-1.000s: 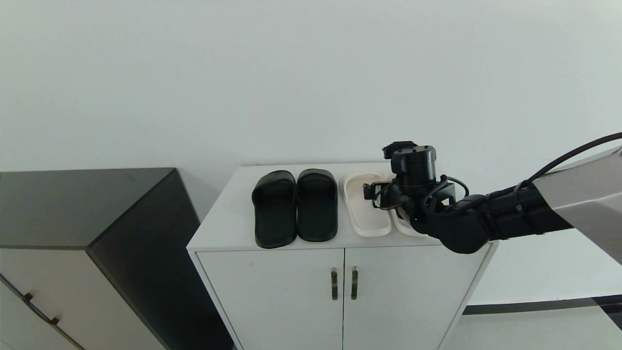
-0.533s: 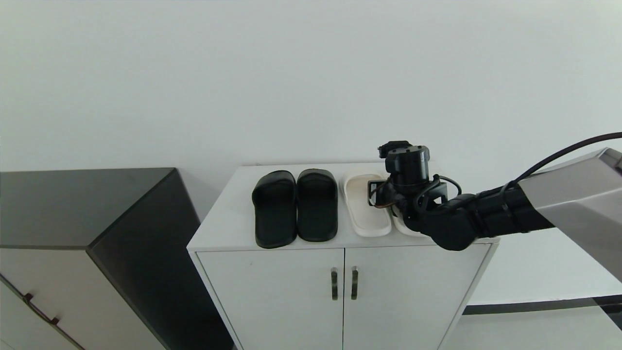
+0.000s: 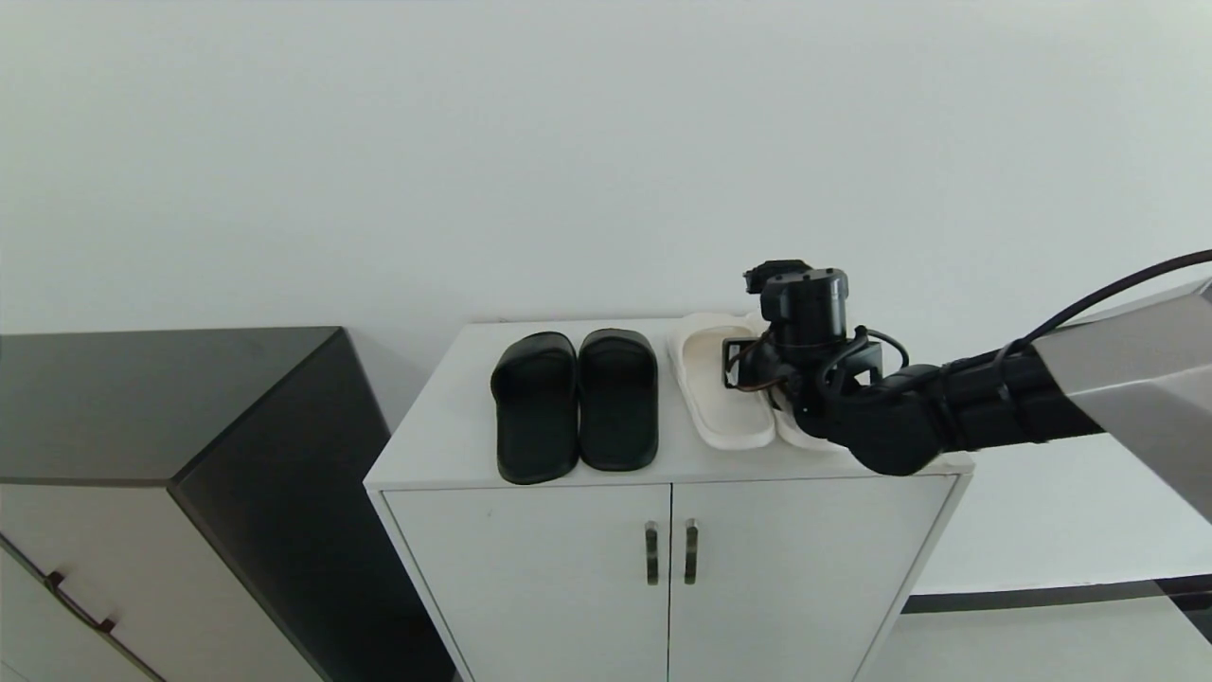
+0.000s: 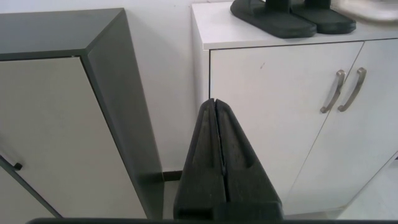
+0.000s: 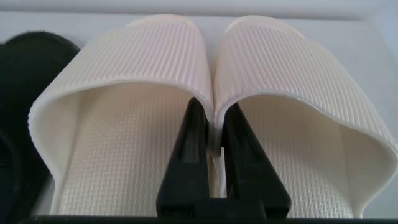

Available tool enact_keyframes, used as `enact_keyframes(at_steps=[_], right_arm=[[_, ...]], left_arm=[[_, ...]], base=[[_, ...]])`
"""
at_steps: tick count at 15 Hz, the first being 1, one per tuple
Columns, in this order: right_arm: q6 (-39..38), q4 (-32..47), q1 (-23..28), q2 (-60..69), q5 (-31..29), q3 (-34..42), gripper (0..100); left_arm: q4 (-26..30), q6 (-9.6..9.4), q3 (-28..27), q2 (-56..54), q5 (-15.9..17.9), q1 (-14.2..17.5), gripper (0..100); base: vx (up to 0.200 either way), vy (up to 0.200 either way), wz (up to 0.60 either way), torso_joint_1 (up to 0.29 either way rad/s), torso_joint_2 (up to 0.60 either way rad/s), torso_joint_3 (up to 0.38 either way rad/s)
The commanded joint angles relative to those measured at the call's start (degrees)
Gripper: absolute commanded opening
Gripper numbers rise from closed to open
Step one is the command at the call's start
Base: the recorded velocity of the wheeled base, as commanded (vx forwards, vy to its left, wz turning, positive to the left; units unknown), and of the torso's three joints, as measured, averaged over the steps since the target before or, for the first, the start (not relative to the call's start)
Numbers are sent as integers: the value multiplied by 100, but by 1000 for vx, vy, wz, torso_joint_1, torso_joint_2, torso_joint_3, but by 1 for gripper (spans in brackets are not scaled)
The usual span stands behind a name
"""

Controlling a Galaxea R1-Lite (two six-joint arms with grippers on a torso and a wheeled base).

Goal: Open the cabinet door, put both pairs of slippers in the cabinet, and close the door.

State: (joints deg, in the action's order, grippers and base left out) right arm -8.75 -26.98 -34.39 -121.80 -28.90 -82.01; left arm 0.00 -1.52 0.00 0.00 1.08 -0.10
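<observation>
A pair of white slippers (image 3: 715,398) sits on the right part of the white cabinet's top (image 3: 431,445). My right gripper (image 3: 753,365) has one finger inside each slipper. In the right wrist view the right gripper (image 5: 213,121) is shut on the two inner strap walls of the white slippers (image 5: 124,81), pressed together. A pair of black slippers (image 3: 573,403) lies to their left, also seen in the left wrist view as black slippers (image 4: 292,12). Both cabinet doors are closed, with the handles (image 3: 670,551) side by side. My left gripper (image 4: 216,109) is shut and empty, low in front of the cabinets.
A dark cabinet (image 3: 142,398) with a pale front stands left of the white one, a narrow gap between them. A plain white wall rises behind. Pale floor (image 3: 1042,530) lies to the right of the white cabinet.
My right gripper has risen a little and drawn slightly right, and the white slippers have come up with it, their toe ends now higher.
</observation>
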Motion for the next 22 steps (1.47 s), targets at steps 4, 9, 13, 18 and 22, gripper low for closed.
enact_keyframes(at_steps=[4,9,13,18,22], right_arm=[[128,17,-85,1747,755,1521,0],[128,0,-112,3540,2460,3604,0],[146,149,-437,4296,3242,4070,0],[199,246,-718,4234,3251,4272,0],[295,246,-789,4226,3260,4351,0]], left_arm=[[0,38,0,9,6,10,0],[0,73,0,0,15,1,0],[0,100,0,0,15,1,0],[0,100,0,0,6,1,0],[0,100,0,0,6,1,0]], base=[[0,0,0,0,0,0],[0,0,0,0,0,0],[0,0,0,0,0,0],[0,0,0,0,0,0],[-150,0,0,7,1,2]])
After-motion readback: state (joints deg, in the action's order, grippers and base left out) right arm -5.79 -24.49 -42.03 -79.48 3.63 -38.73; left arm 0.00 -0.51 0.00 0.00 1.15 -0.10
